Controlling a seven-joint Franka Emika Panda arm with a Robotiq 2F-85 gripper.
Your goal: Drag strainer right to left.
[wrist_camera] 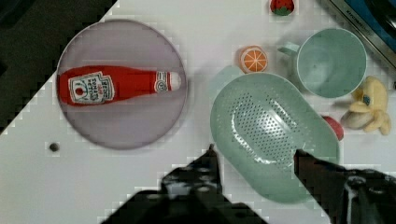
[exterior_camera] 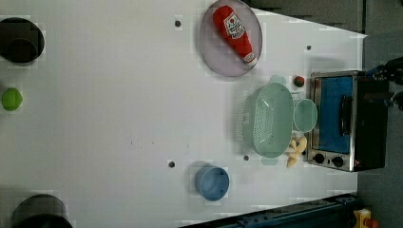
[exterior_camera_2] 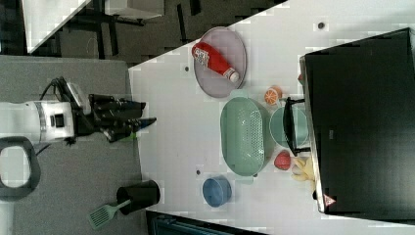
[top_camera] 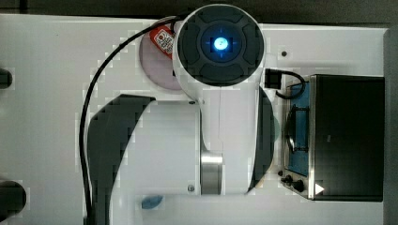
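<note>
Step in hand, as judged: approach. The strainer is not yet touched and the drag is not begun. The next move calls for the pincer to be lowered onto the strainer's rim or into its bowl, so it can be hooked or gripped and pulled across the table.

Top view: the arm (top_camera: 220,108) is seen from above, reaching out over the table. The toaster oven (top_camera: 345,138) stands at the top view's right.

Left view: the strainer (exterior_camera: 270,121) lies on the white table (exterior_camera: 119,118), just beside the mint-green cup (exterior_camera: 304,115), which lies between it and the toaster oven. A ketchup bottle (exterior_camera: 235,33) rests on a grey plate (exterior_camera: 214,52); a blue bowl (exterior_camera: 212,183) sits near.

Right view: the pincer (exterior_camera_2: 142,122) is held at the table's edge, well apart from the strainer (exterior_camera_2: 243,135), its fingers pointing toward the table.

Wrist view: the pincer (wrist_camera: 254,161) is seen with fingers apart and nothing between them. The strainer (wrist_camera: 273,135) lies beneath and ahead of it, its near rim between the fingertips in the picture. An orange slice (wrist_camera: 253,59), the cup (wrist_camera: 332,63) and a yellow plush toy (wrist_camera: 371,106) lie beyond the strainer.
</note>
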